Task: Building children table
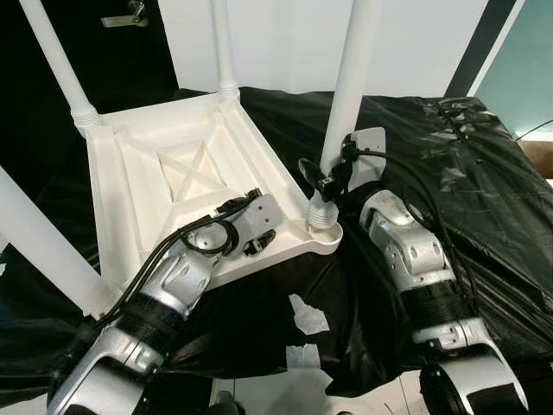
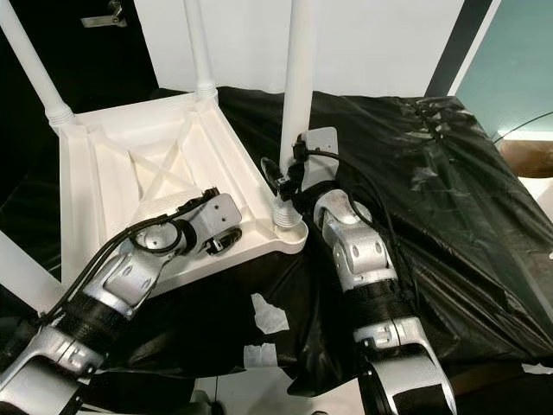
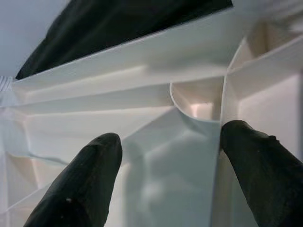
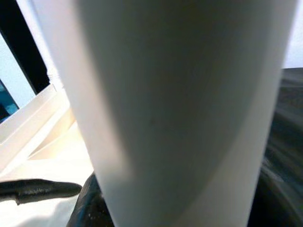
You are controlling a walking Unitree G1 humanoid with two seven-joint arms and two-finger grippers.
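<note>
Table (image 1: 173,164): white plastic, upside down on a counter draped in black sheet (image 1: 449,164); ribbed underside up, with a crossed brace in the middle.

Legs: four white round posts stand up from the corners. Near-right leg (image 1: 350,78) sits in its threaded collar at the corner just beside the right jaws. Far-right leg (image 1: 223,43) and far-left leg (image 1: 56,60) stand beyond the left jaws; near-left leg (image 1: 39,246) leans out to the left of the left arm.

Left jaws (image 3: 168,179): over the near rim of the underside, black fingers (image 3: 80,184) apart, a raised rib and a curved socket wall between and just ahead of them; whether the tips touch the plastic cannot be told.

Right jaws (image 1: 324,181): at the base of the near-right leg, just above the collar. One finger (image 4: 38,189) shows to one side of the post, which stands pressed close to the wrist camera; whether the jaws are clamped on it cannot be told.

Tape scraps (image 1: 307,316): pale, on the sheet's hanging front, below and between the two arms.
</note>
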